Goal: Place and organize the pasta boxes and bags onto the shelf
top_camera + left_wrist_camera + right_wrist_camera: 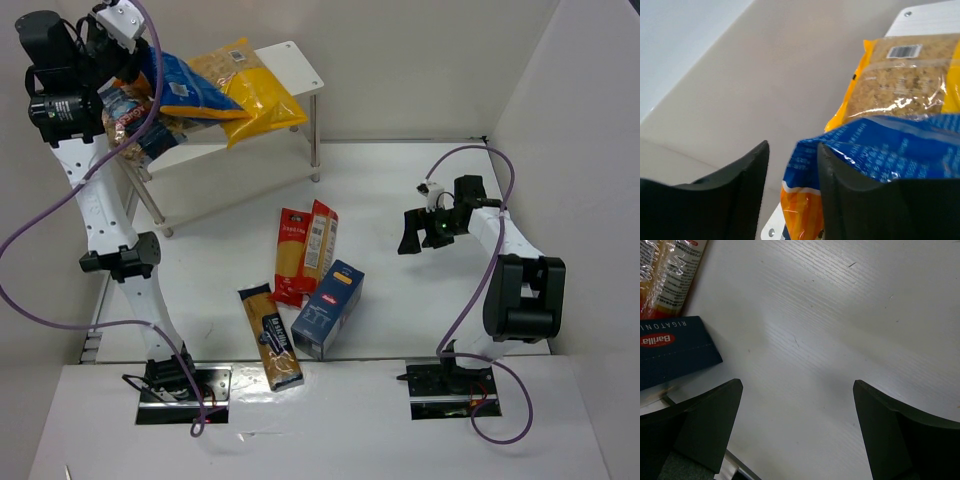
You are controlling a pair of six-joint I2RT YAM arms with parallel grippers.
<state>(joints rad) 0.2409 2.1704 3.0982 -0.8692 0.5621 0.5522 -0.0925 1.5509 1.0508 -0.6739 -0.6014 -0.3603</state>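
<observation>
Left gripper [792, 146] up at the left end of the small white two-tier metal-legged shelf [290, 62], in the far left corner of the white tabletop [420, 170]. Jaws parted with a plain gap, gripping nothing. In that gap, the orange-ended corner of a soft blue crinkly plastic pasta bag [190, 92], close by one finger and clear of the other.

On the shelf's top board: that blue bag lying across the middle, a bright yellow plastic pasta bag [255, 95] just beside it toward the right end and overhanging the near edge, and a clear plastic bag with a dark blue label [135, 125] at the left end, partly under the arm.

Right gripper [797, 384] low over the right half of the tabletop, jaws spread wide, empty.

Near the tabletop's middle: a dark blue rectangular carton with a red logo [328, 305] lying on its side, two long narrow red-yellow spaghetti packs [293, 258] just beyond it, and a long black-orange spaghetti pack [272, 338] just left of it, toward the near edge.
</observation>
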